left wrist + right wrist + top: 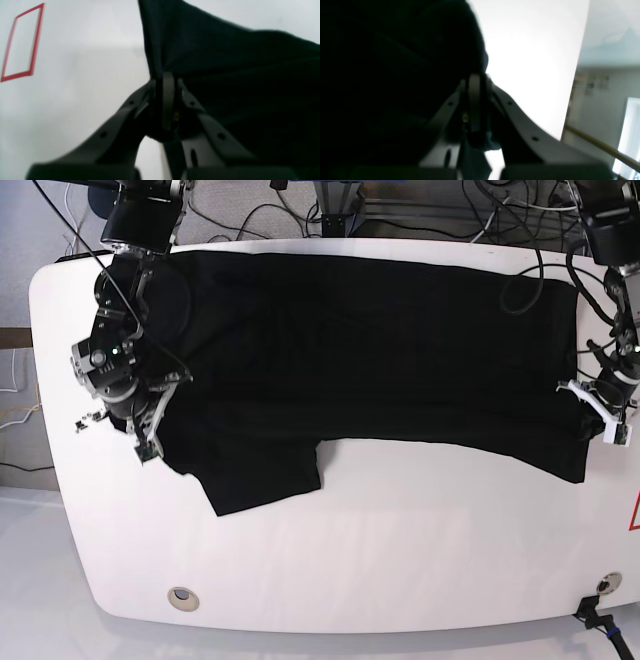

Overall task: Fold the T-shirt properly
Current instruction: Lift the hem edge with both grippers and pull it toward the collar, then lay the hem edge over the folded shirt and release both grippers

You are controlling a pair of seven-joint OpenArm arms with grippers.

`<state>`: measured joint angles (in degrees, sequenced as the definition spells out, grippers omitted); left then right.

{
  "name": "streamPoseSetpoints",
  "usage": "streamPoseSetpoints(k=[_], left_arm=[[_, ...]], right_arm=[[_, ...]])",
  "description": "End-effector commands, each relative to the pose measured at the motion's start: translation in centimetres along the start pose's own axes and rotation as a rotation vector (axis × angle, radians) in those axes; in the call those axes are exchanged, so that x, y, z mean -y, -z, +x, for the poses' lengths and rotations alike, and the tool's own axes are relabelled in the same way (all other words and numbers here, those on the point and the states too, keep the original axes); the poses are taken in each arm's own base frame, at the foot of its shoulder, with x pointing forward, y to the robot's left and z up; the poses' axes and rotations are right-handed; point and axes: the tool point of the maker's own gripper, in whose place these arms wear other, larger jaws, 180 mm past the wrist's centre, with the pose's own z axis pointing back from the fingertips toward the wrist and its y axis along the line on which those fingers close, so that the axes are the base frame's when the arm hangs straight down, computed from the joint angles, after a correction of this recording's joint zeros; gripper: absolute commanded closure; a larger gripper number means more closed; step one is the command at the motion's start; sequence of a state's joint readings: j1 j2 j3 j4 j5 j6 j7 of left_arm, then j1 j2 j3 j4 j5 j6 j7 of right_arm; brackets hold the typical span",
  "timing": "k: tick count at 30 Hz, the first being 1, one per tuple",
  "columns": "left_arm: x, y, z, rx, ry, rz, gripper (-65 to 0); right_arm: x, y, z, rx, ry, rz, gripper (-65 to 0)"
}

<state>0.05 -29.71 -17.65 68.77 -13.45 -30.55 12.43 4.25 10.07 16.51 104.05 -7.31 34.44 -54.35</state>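
T-shirt [370, 360]: soft, limp, light cloth; left end effector [168, 82] and right end effector [475, 82] each pinch an edge.

One black T-shirt [370, 360] lies on one white table [400, 560]. Two grippers are present: the left gripper [600, 402] and the right gripper [150, 435]. One red-outlined rectangle [21, 42] marks the tabletop.
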Motion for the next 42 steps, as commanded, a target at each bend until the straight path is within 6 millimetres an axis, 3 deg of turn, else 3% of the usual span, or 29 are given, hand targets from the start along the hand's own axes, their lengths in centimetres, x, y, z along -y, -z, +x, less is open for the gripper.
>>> streamPoseSetpoints(k=[1,14,19,24,32,34,37,39,42], left_arm=[[-1.5,-1.2,3.7,0.104,0.017,0.03,0.0],[-0.6,-5.5,2.9,-0.032,0.134,0.054,0.0],[-1.8,-6.8,1.2,-0.092,0.126,0.089,0.0],[-1.6,-7.4,-0.6,-0.137,0.126,0.083,0.0],[-2.0,-8.2,-3.6,-0.276,0.174,0.104,0.0],[-2.3,-8.5,-4.0,-0.322,0.206,0.121,-20.3],[-2.3,-8.8,-2.6,-0.305,0.257,0.137,-47.2],[-2.2,-9.1,-2.0,-0.312,0.274,0.146,-54.4],[-2.3,-9.9,1.0,-0.25,0.308,0.182,-55.5]], right_arm=[[1.1,-1.3,0.4,-0.001,-0.016,-0.047,0.0],[-1.4,-2.3,-5.7,-0.151,-0.045,0.0,0.0],[-2.3,-2.6,-7.3,-0.185,-0.048,0.019,0.0],[-2.8,-2.7,-8.3,-0.21,-0.048,0.032,0.0],[-3.2,-2.8,-9.0,-0.225,-0.051,0.04,-37.5],[-3.1,-2.9,-8.9,-0.22,-0.053,0.036,-41.4],[-2.7,-3.3,-7.8,-0.188,-0.058,0.021,-42.0],[-2.6,-3.3,-7.3,-0.177,-0.056,0.017,-42.0],[-1.7,-3.0,-5.3,-0.13,-0.048,-0.006,-42.0]])
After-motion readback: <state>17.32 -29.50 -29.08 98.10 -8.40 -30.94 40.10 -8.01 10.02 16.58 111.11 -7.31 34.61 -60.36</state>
